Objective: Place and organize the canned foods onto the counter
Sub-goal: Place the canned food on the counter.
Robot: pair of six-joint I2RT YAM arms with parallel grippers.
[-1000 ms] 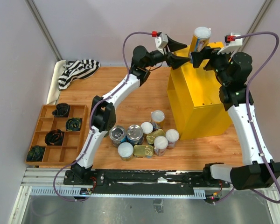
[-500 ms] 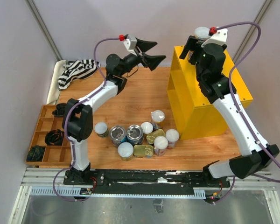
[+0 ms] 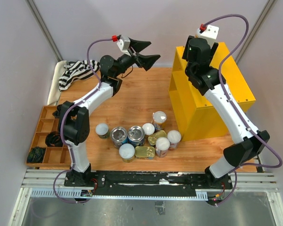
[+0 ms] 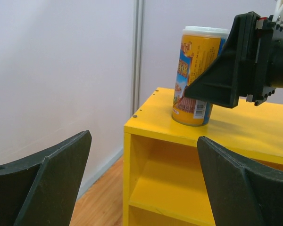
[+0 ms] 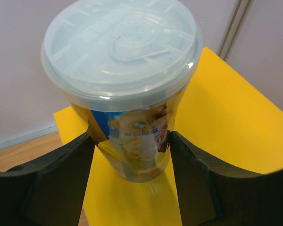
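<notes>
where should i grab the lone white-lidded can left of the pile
Grip the white-lidded can around its sides below the lid, from above: it stands upright, its near and far sides free, a silver-topped can close on its right.

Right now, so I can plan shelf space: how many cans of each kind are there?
White-lidded tubes: 7, one of them on the counter
Silver-topped cans: 2
Gold tins: 2
Total: 11

yellow can point(image 4: 198, 77), on counter point(image 4: 236, 127) top: red label lettering, too blurred to read
barcode point(image 4: 200, 110), low on the can's side: digits unreadable
lid point(image 5: 120, 47): embossed marks, illegible
readable text: none
</notes>
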